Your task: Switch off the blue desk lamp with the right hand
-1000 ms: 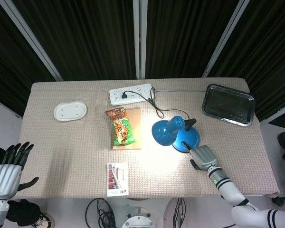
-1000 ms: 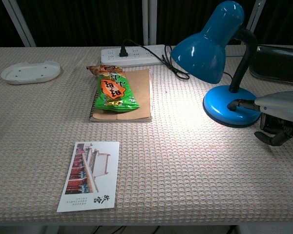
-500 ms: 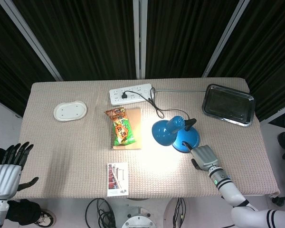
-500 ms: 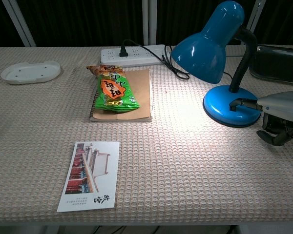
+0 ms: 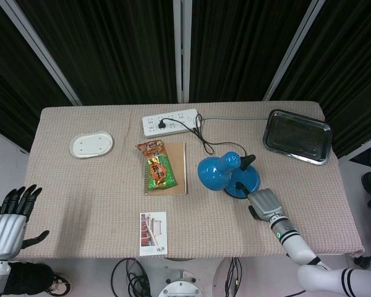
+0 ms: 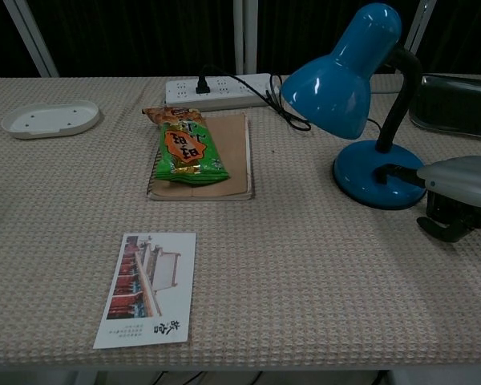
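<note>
Now dark, blue desk lamp (image 5: 227, 174) right of centre on table (image 5: 86, 185); right hand (image 6: 458, 192) with one finger on its base, others curled. Risk: second press relights. Left hand (image 5: 9, 219) spread, idle.

On the table stand one blue desk lamp (image 5: 227, 174), one white power strip (image 5: 170, 122), one green snack packet (image 5: 159, 166) on one brown notebook (image 5: 180, 169), one postcard (image 5: 153, 233), one white oval dish (image 5: 91, 145) and one metal tray (image 5: 297, 135). Two hands show: left hand (image 5: 7, 224), right hand (image 5: 265, 204).
</note>
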Motion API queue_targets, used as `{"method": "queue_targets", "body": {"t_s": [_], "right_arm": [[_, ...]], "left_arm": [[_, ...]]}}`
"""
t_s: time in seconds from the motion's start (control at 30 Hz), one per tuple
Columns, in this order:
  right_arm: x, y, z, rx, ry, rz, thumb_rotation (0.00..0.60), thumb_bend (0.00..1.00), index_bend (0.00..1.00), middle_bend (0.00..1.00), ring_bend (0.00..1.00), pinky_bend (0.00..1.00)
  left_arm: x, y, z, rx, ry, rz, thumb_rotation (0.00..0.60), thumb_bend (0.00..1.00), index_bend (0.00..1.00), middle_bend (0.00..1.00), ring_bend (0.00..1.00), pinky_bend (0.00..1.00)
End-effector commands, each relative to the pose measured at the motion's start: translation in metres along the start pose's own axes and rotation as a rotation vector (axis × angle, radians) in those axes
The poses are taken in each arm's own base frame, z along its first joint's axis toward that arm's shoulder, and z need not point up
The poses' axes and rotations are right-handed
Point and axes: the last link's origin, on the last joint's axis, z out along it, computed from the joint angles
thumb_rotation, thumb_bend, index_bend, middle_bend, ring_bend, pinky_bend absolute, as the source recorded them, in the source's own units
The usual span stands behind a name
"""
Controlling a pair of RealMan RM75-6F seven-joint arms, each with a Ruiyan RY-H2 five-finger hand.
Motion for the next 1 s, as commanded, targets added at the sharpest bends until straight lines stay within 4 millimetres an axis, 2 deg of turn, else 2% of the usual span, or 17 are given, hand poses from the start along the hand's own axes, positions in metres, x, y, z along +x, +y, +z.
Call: {"method": "queue_targets", "body": {"t_s": [0.03,0.2,0.33,0.47,0.53,0.57,0.63,0.67,0.73,0.77,0.8,0.87,1.0], "right_arm": [[0.002,0.0,-0.001,-0.001,0.013,0.006,0.6,0.53,0.0,0.91,0.73,0.67],[0.013,0.005,-0.015,0.0,0.094,0.012,0.6,0.53,0.0,0.91,0.72,0.67],[0.02,0.019,-0.042,-0.013,0.18,0.009,0.6,0.53,0.0,0.91,0.72,0.66],[0.02,0.045,-0.08,-0.05,0.271,0.001,0.6,0.51,0.0,0.88,0.68,0.62],[0.019,0.058,-0.097,-0.061,0.344,-0.009,0.6,0.48,0.0,0.8,0.61,0.57],[0.018,0.066,-0.106,-0.074,0.389,-0.024,0.6,0.44,0.0,0.73,0.54,0.51],[0.011,0.085,-0.13,-0.124,0.473,-0.054,0.6,0.36,0.0,0.54,0.38,0.4],[0.005,0.098,-0.146,-0.171,0.5,-0.043,0.6,0.3,0.0,0.39,0.26,0.33],[0.0,0.113,-0.165,-0.218,0.533,-0.006,0.6,0.2,0.0,0.14,0.08,0.27],[-0.003,0.121,-0.176,-0.239,0.56,0.027,0.6,0.13,0.0,0.04,0.02,0.25],[-0.004,0.126,-0.183,-0.253,0.578,0.05,0.6,0.08,0.0,0.01,0.0,0.23],[-0.009,0.138,-0.195,-0.295,0.601,0.067,0.6,0.01,0.0,0.0,0.0,0.17],[-0.014,0.144,-0.201,-0.322,0.603,0.113,0.6,0.0,0.0,0.0,0.0,0.06]], "left_arm": [[0.0,0.0,0.0,-0.001,0.0,0.0,0.6,0.0,0.0,0.0,0.0,0.0],[0.001,0.001,-0.001,-0.002,0.003,0.001,0.6,0.0,0.0,0.0,0.0,0.0],[0.002,0.001,-0.001,-0.004,0.005,0.0,0.6,0.0,0.0,0.0,0.0,0.0],[0.002,0.004,0.0,-0.012,0.006,-0.001,0.6,0.0,0.0,0.0,0.0,0.0],[0.002,0.005,0.0,-0.014,0.006,-0.002,0.6,0.0,0.0,0.0,0.0,0.0],[0.002,0.005,0.001,-0.015,0.006,-0.004,0.6,0.0,0.0,0.0,0.0,0.0],[0.002,0.006,0.001,-0.014,0.005,-0.007,0.6,0.0,0.0,0.0,0.0,0.0],[0.001,0.006,0.001,-0.014,0.002,-0.008,0.6,0.0,0.0,0.0,0.0,0.0],[0.0,0.005,0.002,-0.013,-0.003,-0.009,0.6,0.0,0.0,0.0,0.0,0.0],[0.0,0.005,0.002,-0.012,-0.005,-0.01,0.6,0.0,0.0,0.0,0.0,0.0],[-0.001,0.004,0.002,-0.011,-0.006,-0.01,0.6,0.0,0.0,0.0,0.0,0.0],[-0.002,0.004,0.003,-0.01,-0.009,-0.011,0.6,0.0,0.0,0.0,0.0,0.0],[-0.003,0.005,0.003,-0.016,-0.013,-0.009,0.6,0.0,0.0,0.0,0.0,0.0]]}}
